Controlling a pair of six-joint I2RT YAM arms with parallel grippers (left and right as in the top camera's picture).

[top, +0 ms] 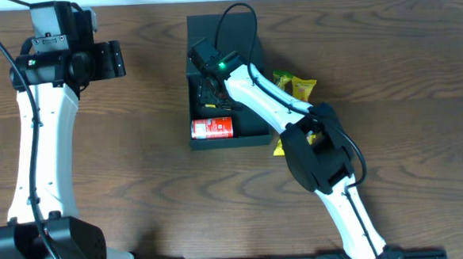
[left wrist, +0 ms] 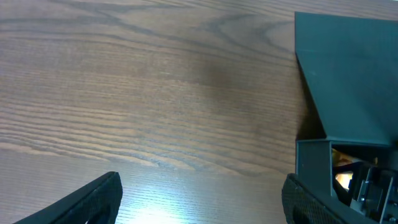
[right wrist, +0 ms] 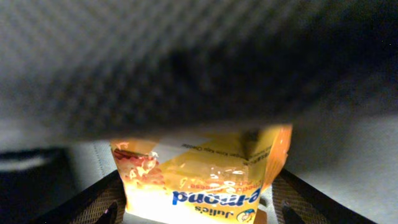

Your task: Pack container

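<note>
The container (top: pixel 216 143) sits at mid-tabletop (top: pixel 138 166) with its lid (left wrist: pixel 348 68) open. A red can (top: pixel 211 128) lies inside, along the wall nearest the arm bases. The right hand (top: pixel 208 87) is lowered into the container. A yellow packet (right wrist: pixel 199 180) lies between its fingers (right wrist: pixel 87 205); whether they grip it cannot be told. More packets (top: pixel 297 85) lie just right of the container. The left hand (top: pixel 115 60) hovers well to the left, released and empty.

The left arm (top: pixel 34 156) and right arm (top: pixel 265 96) have white shells, black joints and black cables (top: pixel 233 14); a green light (top: pixel 222 65) glows on the right one.
</note>
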